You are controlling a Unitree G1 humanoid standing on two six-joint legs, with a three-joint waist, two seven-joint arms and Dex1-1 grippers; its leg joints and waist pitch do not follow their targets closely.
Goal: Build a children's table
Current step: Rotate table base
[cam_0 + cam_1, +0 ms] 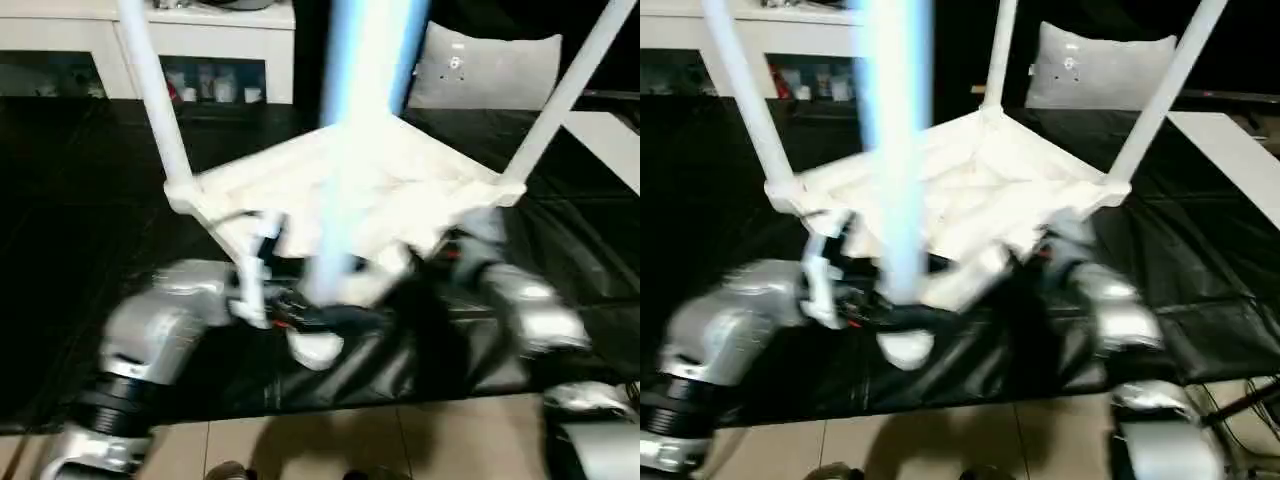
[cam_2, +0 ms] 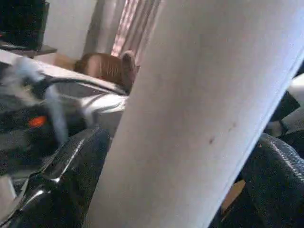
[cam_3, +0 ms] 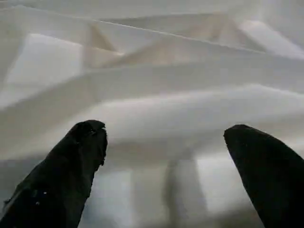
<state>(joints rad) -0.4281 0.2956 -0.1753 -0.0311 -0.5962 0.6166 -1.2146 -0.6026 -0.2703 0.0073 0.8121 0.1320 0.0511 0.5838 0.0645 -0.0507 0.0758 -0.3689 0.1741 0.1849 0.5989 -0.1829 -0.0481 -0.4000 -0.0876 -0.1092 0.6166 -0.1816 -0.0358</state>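
The children's table lies upside down on the black work table, its white ribbed tabletop tilted up toward me. Legs stand in the left corner, the right corner and the far corner. The near leg rises close in front of the camera. My left gripper is open, with one black finger on each side of that near leg, low by its socket. My right gripper is open too, its fingers spread close to the ribbed underside at the tabletop's near right edge.
The black cloth of the work table ends at a tiled floor just below my arms. A white shelf unit and a grey cushion stand behind. A white board lies at the right.
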